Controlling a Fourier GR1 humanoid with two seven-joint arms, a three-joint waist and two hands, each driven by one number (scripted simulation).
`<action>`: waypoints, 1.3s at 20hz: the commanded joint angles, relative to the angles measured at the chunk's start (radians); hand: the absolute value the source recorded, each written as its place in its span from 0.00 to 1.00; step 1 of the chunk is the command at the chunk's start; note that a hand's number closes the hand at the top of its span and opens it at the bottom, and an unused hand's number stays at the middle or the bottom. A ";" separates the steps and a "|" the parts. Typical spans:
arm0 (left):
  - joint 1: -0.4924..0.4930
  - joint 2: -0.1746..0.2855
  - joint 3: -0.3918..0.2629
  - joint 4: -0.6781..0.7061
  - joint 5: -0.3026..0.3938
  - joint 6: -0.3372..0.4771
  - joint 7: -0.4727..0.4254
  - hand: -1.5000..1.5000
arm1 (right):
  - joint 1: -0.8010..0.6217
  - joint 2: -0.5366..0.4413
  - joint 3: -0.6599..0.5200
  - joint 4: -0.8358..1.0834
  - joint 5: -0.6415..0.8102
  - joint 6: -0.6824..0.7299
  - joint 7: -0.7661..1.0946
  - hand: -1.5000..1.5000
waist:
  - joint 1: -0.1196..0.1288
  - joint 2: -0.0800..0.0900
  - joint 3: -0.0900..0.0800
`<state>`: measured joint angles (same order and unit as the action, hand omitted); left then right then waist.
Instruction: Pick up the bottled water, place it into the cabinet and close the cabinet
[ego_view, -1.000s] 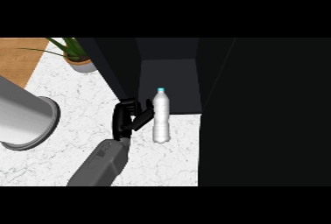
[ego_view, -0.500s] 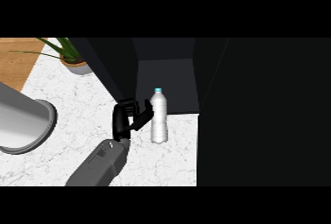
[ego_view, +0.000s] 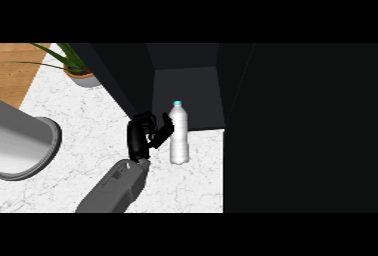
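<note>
Seemingly touching the bottled water, the left hand merges into the dark cabinet; grip unreadable.

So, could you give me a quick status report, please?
Left robot hand beside water bottle, grip unclear; right not in view. Bottle at open cabinet's mouth. Potted plant off left, not in the way.

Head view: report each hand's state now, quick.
Left hand: beside the bottle; whether it grips cannot be told.
Right hand: not in view.
</note>
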<state>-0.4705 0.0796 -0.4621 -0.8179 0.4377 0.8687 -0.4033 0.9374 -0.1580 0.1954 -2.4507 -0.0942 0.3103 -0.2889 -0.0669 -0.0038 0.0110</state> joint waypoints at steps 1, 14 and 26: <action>-0.284 0.037 0.053 0.136 -0.005 -0.042 0.092 1.00 | -0.006 0.002 -0.004 -0.043 -0.048 0.003 0.009 0.00 | -0.049 0.030 -0.012; -0.343 0.073 -0.019 0.118 -0.038 0.012 0.147 0.00 | -0.009 -0.008 0.011 -0.030 -0.047 0.030 0.025 0.00 | -0.052 0.034 -0.014; -0.540 0.003 0.139 0.182 0.074 -0.297 -0.055 0.00 | 0.007 -0.016 0.005 -0.051 -0.074 0.046 0.047 0.00 | -0.005 0.024 -0.013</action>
<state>-0.9234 0.1000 -0.3831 -0.6880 0.4826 0.6721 -0.3993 0.9268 -0.1697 0.2033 -2.4418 -0.1233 0.3589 -0.2788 -0.0894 0.0245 -0.0027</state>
